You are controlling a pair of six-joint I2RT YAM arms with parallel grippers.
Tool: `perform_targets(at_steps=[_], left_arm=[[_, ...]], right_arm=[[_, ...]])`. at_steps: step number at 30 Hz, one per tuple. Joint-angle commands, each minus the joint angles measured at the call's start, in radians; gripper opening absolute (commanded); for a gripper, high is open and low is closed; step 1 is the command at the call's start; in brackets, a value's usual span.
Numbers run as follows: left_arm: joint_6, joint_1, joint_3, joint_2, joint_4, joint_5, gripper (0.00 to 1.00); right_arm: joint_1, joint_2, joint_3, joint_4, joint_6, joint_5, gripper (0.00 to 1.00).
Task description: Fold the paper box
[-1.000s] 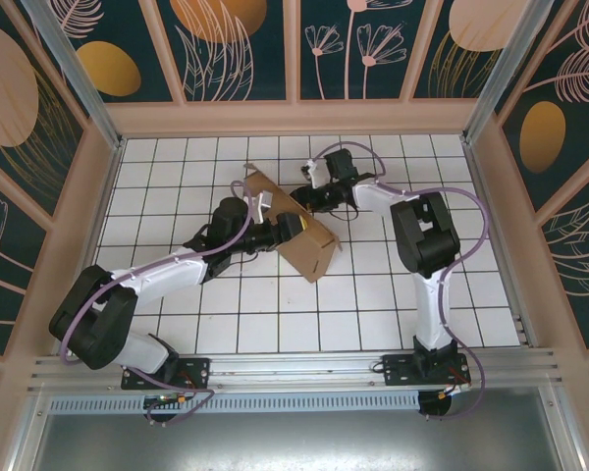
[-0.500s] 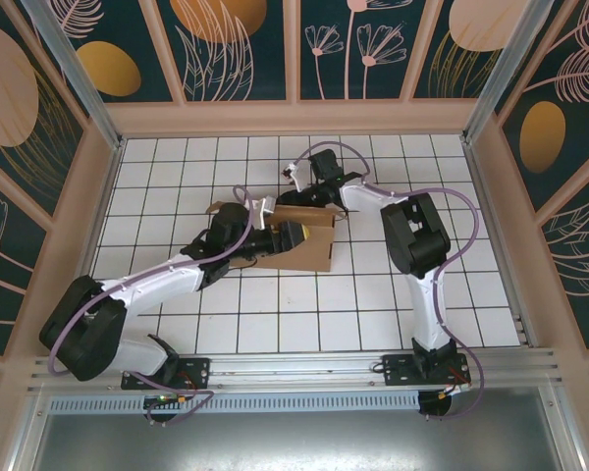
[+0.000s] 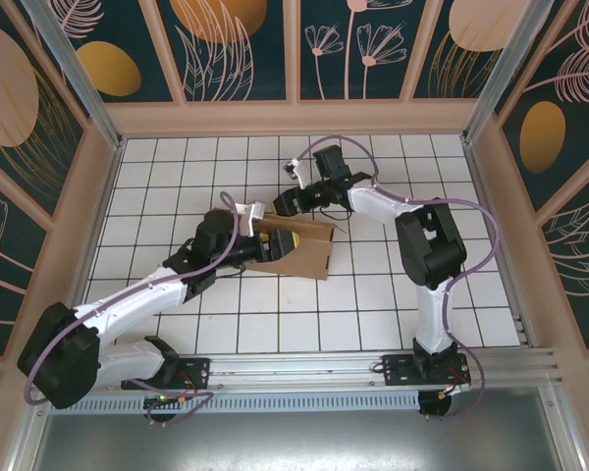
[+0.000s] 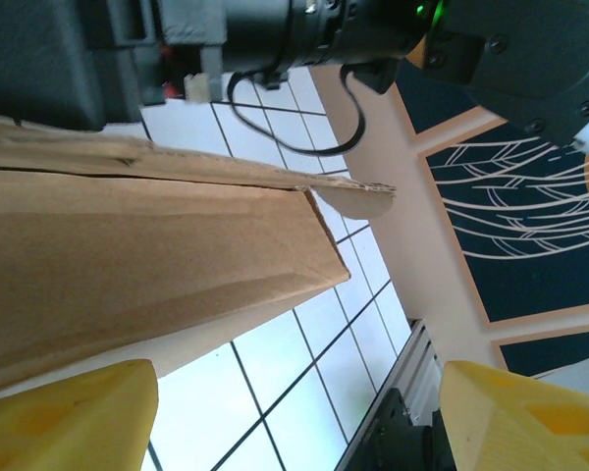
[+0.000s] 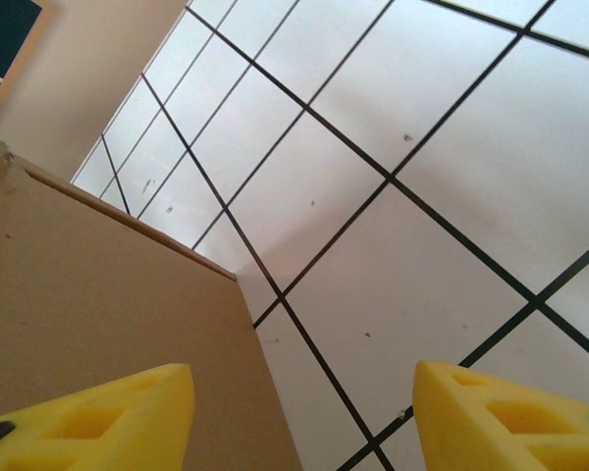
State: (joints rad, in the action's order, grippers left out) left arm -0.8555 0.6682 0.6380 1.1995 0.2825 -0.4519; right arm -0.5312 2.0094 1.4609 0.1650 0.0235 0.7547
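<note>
- Between the left gripper (image 4: 294, 397) fingers (image 4: 64, 417): bare white tile. Jaws are wide apart, with nothing clamped.
- One yellow finger sits just beside a brown panel of the box (image 4: 147, 255); the other stands well off it.
- A box flap with a rounded tab juts past the panel's far corner, and the right arm (image 4: 373, 29) is close beyond it.
- Right gripper (image 5: 299, 407): jaws also apart, tile between them. A box wall is just beside one finger; the other is clear over the table (image 5: 452, 147).
- From above, the box (image 3: 312, 253) lies mid-table, part-folded, with its walls raised.
- Left gripper (image 3: 275, 238) reaches over the box's left end to its middle, a yellow tip showing against the cardboard.
- Right gripper (image 3: 293, 203) is near the box's far edge; I cannot tell whether it touches.
- Table is white tile with dark grid lines.
</note>
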Motion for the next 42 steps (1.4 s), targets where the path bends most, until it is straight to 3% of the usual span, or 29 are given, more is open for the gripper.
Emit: perform_targets(at_steps=[1, 11, 18, 21, 28, 35, 42], left_arm=[[0.030, 0.008, -0.023, -0.041, -0.031, 0.012, 0.75], [0.083, 0.008, -0.005, -0.163, -0.156, 0.029, 0.75], [0.147, 0.007, 0.159, -0.181, -0.286, 0.036, 0.74], [0.154, 0.006, 0.249, -0.140, -0.308, 0.061, 0.72], [0.115, -0.020, 0.440, 0.039, -0.410, 0.169, 0.66], [-0.018, -0.028, 0.287, 0.092, -0.229, 0.071, 0.61], [-0.005, -0.026, 0.078, 0.030, -0.109, 0.165, 0.62]], right_arm=[[-0.010, -0.051, -0.017, -0.012, -0.029, -0.021, 0.61], [0.013, -0.155, -0.060, -0.061, 0.020, -0.103, 0.60], [0.076, -0.301, -0.153, -0.107, 0.095, -0.203, 0.59], [0.096, -0.382, -0.224, -0.133, 0.128, -0.248, 0.55], [0.096, -0.590, -0.393, -0.137, 0.214, -0.408, 0.30], [0.094, -0.730, -0.497, -0.078, 0.235, -0.508, 0.23], [0.053, -0.838, -0.551, -0.033, 0.295, -0.602, 0.29]])
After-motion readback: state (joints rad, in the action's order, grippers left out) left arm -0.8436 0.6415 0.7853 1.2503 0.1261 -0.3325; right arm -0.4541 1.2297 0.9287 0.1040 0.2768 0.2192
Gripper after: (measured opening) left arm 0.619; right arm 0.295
